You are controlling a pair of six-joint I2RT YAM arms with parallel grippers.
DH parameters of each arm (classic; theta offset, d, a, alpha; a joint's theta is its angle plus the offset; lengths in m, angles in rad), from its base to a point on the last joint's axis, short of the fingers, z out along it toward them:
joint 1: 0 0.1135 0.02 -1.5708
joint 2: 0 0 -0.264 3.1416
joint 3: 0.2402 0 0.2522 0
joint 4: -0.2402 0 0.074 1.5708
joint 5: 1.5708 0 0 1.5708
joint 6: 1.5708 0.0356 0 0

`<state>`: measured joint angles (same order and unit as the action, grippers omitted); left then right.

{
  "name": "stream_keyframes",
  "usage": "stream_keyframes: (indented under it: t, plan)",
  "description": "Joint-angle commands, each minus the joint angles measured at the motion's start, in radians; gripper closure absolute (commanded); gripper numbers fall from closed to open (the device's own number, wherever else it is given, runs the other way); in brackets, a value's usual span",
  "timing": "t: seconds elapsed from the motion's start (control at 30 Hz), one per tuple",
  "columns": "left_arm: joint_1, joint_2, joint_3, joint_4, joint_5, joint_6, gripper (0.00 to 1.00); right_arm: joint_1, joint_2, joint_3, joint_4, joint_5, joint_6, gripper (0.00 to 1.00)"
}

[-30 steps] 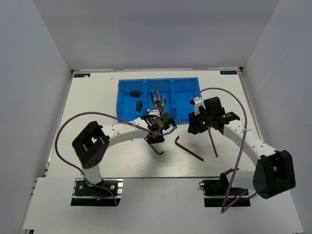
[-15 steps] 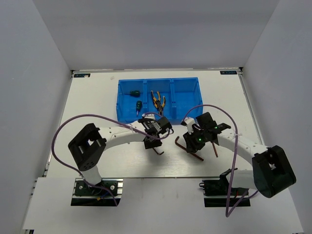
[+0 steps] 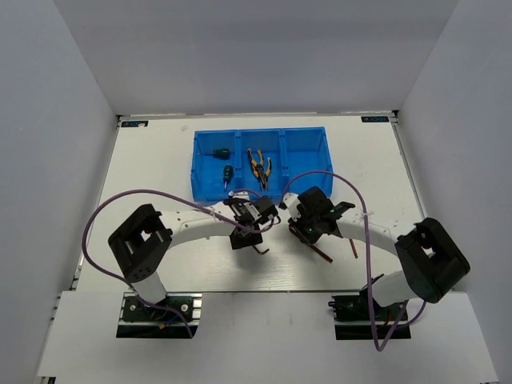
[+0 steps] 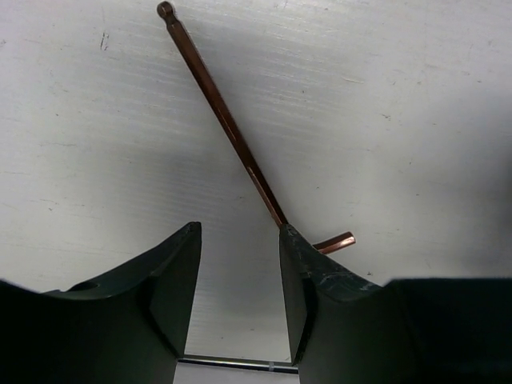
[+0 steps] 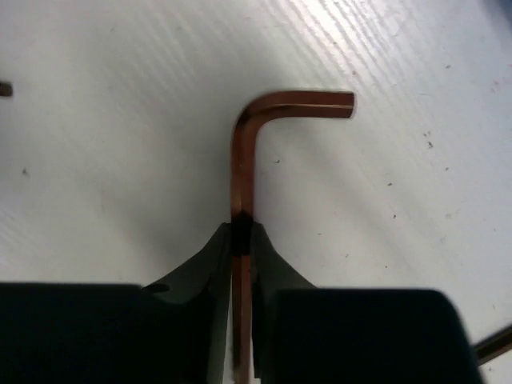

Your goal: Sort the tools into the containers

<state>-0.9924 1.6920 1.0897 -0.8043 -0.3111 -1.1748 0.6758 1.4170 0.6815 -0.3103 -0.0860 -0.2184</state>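
The blue three-compartment bin [image 3: 320, 138] stands at the back. Two green-handled screwdrivers [image 3: 228, 171] lie in its left compartment and the orange-handled pliers [image 3: 258, 164] in the middle one. My right gripper [image 5: 242, 228] is shut on the long leg of a copper-brown hex key [image 5: 240, 152] that lies on the table; in the top view the gripper [image 3: 301, 232] covers only part of this key [image 3: 324, 255]. My left gripper [image 4: 238, 232] is open, low over the table, with another hex key [image 4: 224, 120] running away from just beside its right finger [image 4: 300, 272]. In the top view this gripper [image 3: 242, 238] is over that key [image 3: 259, 247], hiding most of it.
A third hex key [image 3: 353, 249] lies on the table just right of my right gripper; its tip shows at the lower right of the right wrist view [image 5: 492, 344]. The bin's right compartment [image 3: 304, 152] holds nothing. Grey walls enclose the white table [image 3: 160, 160].
My right arm has swung left and down from near the bin onto the middle hex key and shut on it. My left gripper has drifted slightly down-left, still open.
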Motion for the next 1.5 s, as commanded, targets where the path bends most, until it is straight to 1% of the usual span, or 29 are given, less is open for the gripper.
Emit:
stream_keyframes:
  t: [0.0,0.03,0.17,0.27,0.33,0.37,0.4,0.43,0.47,0.5,0.53,0.6,0.67,0.73,0.77,0.83,0.87,0.9,0.93,0.97,1.03,1.07,1.1,1.17,1.2,1.27,1.3,1.33,1.47]
  plan:
    - [-0.005,-0.066,-0.017,0.019,-0.008,-0.028,0.45,0.027,0.077,-0.005,-0.035,0.158,0.002,0.9]
    - [-0.005,-0.066,-0.033,0.028,0.003,-0.037,0.45,0.031,0.086,0.004,-0.062,0.164,0.01,1.0]
    - [0.006,-0.089,-0.096,0.08,0.023,-0.057,0.45,0.034,0.048,-0.011,-0.099,0.152,0.016,1.0]
    - [0.006,-0.101,-0.114,0.102,0.035,-0.066,0.45,0.024,-0.042,0.015,-0.162,0.095,0.027,1.0]
    - [0.006,-0.101,-0.123,0.114,0.035,-0.066,0.45,0.015,-0.081,0.077,-0.194,0.029,0.021,1.0]
    - [0.006,-0.101,-0.123,0.114,0.035,-0.066,0.45,0.007,-0.129,0.122,-0.235,0.022,0.017,1.0]
    - [0.006,-0.101,-0.11,0.114,0.035,-0.066,0.45,0.001,-0.141,0.15,-0.249,0.016,0.016,1.0]
    - [0.006,-0.091,-0.097,0.114,0.026,-0.066,0.45,-0.008,-0.145,0.227,-0.275,0.02,0.014,1.0]
    - [0.006,-0.091,-0.085,0.125,0.026,-0.066,0.45,-0.01,-0.148,0.254,-0.295,0.044,0.017,1.0]
    - [0.015,-0.078,-0.085,0.125,0.026,-0.066,0.45,-0.015,-0.148,0.274,-0.297,0.116,0.019,1.0]
    - [0.015,-0.078,-0.076,0.134,0.026,-0.066,0.45,-0.028,-0.138,0.332,-0.288,0.143,0.033,1.0]
    - [0.015,-0.069,-0.065,0.134,0.026,-0.066,0.45,-0.041,-0.115,0.358,-0.238,0.233,0.04,1.0]
    - [0.015,-0.055,-0.047,0.143,0.026,-0.066,0.45,-0.071,-0.066,0.4,-0.17,0.279,0.027,1.0]
    - [0.015,-0.043,-0.034,0.133,0.026,-0.066,0.45,-0.103,0.008,0.47,-0.17,0.307,0.028,1.0]
    - [0.015,-0.032,-0.022,0.132,0.017,-0.066,0.45,-0.114,0.093,0.524,-0.182,0.318,0.031,1.0]
    - [0.015,-0.022,-0.013,0.113,0.017,-0.066,0.45,-0.156,0.155,0.633,-0.21,0.319,0.042,1.0]
    - [0.015,-0.022,-0.013,0.113,0.007,-0.066,0.45,-0.179,0.189,0.733,-0.234,0.324,0.047,1.0]
    - [0.015,-0.012,-0.013,0.113,0.007,-0.066,0.45,-0.185,0.276,0.768,-0.24,0.316,0.054,1.0]
    - [0.015,-0.012,-0.013,0.113,0.007,-0.066,0.45,-0.2,0.299,0.798,-0.245,0.287,0.057,1.0]
    - [0.015,-0.012,-0.013,0.113,0.007,-0.066,0.45,-0.218,0.356,0.899,-0.25,0.278,0.057,1.0]
    - [0.024,0.012,-0.013,0.113,0.007,-0.066,0.45,-0.228,0.437,0.975,-0.277,0.227,0.054,1.0]
    - [0.024,0.021,-0.013,0.113,0.007,-0.066,0.45,-0.24,0.507,1.074,-0.301,0.215,0.056,1.0]
    - [0.024,0.032,-0.013,0.113,0.007,-0.066,0.45,-0.242,0.575,1.178,-0.381,0.183,0.068,0.86]
    - [0.034,0.064,0.015,0.091,0.007,-0.066,0.45,-0.255,0.655,1.343,-0.43,0.151,0.077,0.56]
    - [0.034,0.075,0.015,0.091,0.007,-0.066,0.47,-0.259,0.668,1.363,-0.459,0.128,0.095,0.4]
    - [0.034,0.089,0.039,0.071,0.017,-0.066,0.48,-0.269,0.643,1.342,-0.449,0.095,0.102,0.39]
    - [0.034,0.103,0.039,0.071,0.017,-0.066,0.49,-0.28,0.582,1.273,-0.41,0.054,0.114,0.37]
    - [0.034,0.103,0.051,0.071,0.017,-0.066,0.5,-0.282,0.562,1.244,-0.4,0.019,0.12,0.37]
    - [0.034,0.143,0.073,0.05,0.026,-0.066,0.53,-0.312,0.412,1.069,-0.348,-0.023,0.166,0.37]
